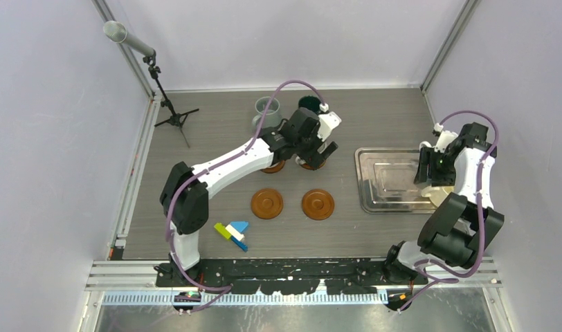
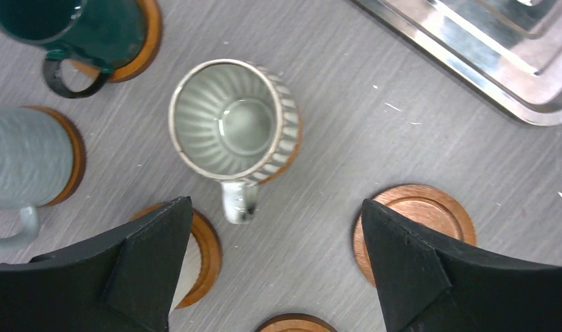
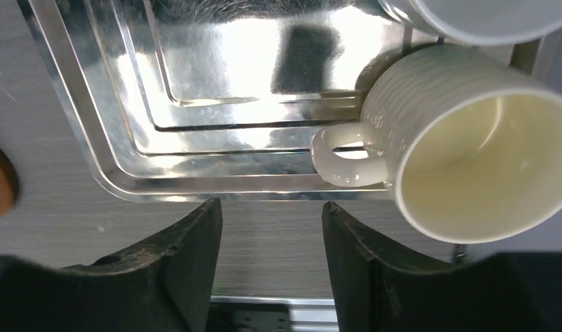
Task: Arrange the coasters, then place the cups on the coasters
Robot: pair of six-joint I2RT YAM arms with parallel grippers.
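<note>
My left gripper (image 2: 275, 203) hangs open above the table, just short of the ribbed grey-beige cup (image 2: 233, 117), which stands on a coaster (image 2: 293, 149) with its handle toward the fingers. The dark green cup (image 2: 77, 28) and the pale grey-blue cup (image 2: 25, 155) each stand on a coaster. Bare coasters (image 1: 266, 204) (image 1: 318, 205) lie nearer the arms. My right gripper (image 3: 269, 205) is open with nothing between its fingers, above the tray. The cream cup (image 3: 472, 145) stands at the tray's edge, handle toward the gripper's right finger. A white cup (image 3: 472, 14) is behind it.
The steel tray (image 1: 392, 180) sits at the right of the table. Small coloured blocks (image 1: 233, 234) lie near the front left. A stand with a tube (image 1: 160, 90) is at the back left. Another coaster (image 2: 205, 256) lies partly under my left finger.
</note>
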